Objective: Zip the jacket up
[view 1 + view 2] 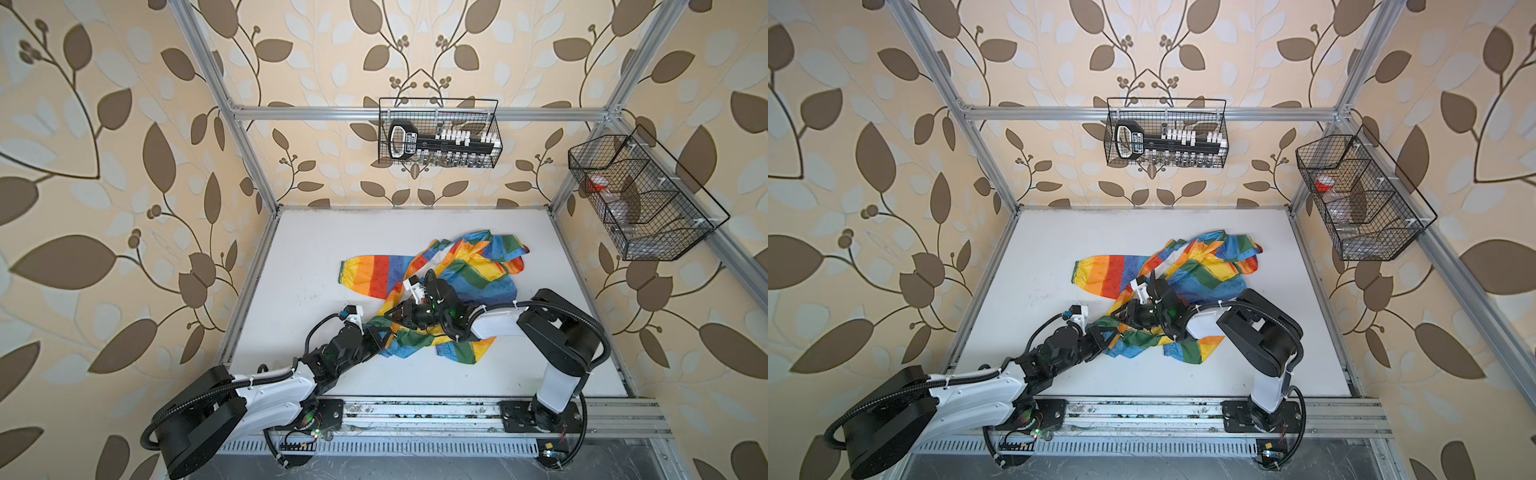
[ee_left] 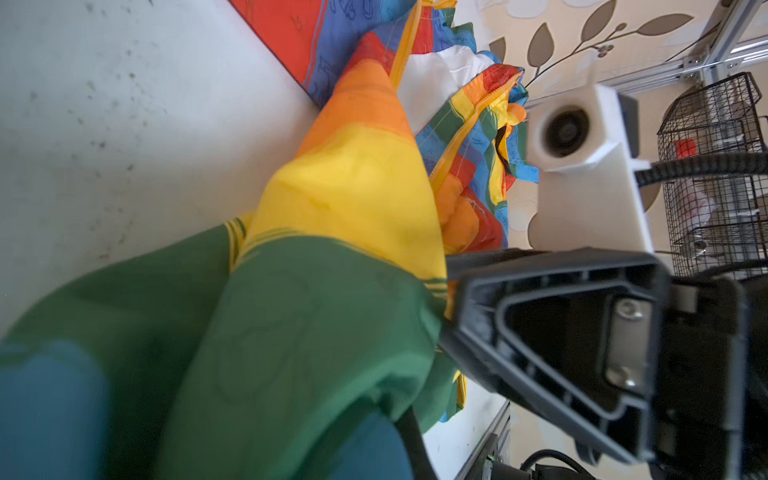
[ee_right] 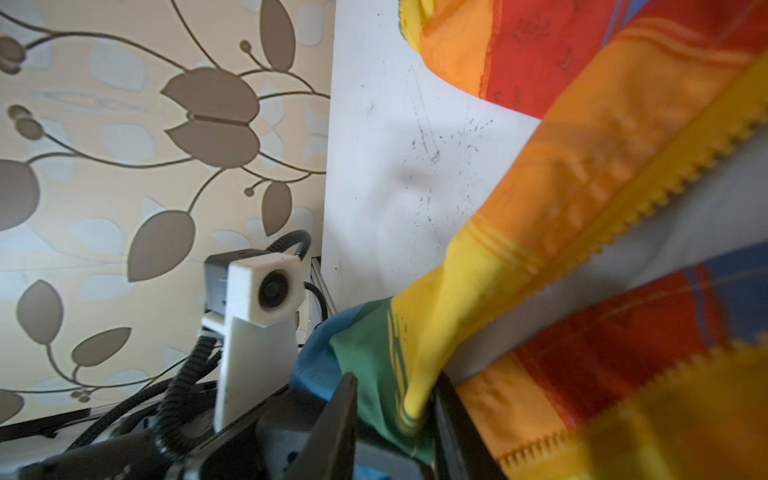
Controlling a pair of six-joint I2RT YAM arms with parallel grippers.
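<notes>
— Leaf-patterned walls point(image 1: 104, 208) ring a white tabletop point(image 1: 307, 249). Where is the jacket?
— The jacket point(image 1: 461, 266) lies crumpled near the middle of the tabletop in both top views. One sleeve point(image 1: 370, 274) is spread flat toward the left, and the front is open on white lining point(image 2: 432, 83).
— Is the zip joined?
— Not where I can see it. In the right wrist view, orange-yellow zipper teeth point(image 3: 648, 195) run bare along one edge.
— What about the right gripper?
— The right gripper point(image 3: 395, 399) is nearly closed, with a yellow-and-green fold of the jacket pinched between its black fingers point(image 3: 343, 415).
— And the left?
— The left gripper point(image 1: 386, 334) is closed tight on the green and blue edge, just beside the right one. Cloth bunches over its tips and hides them.
</notes>
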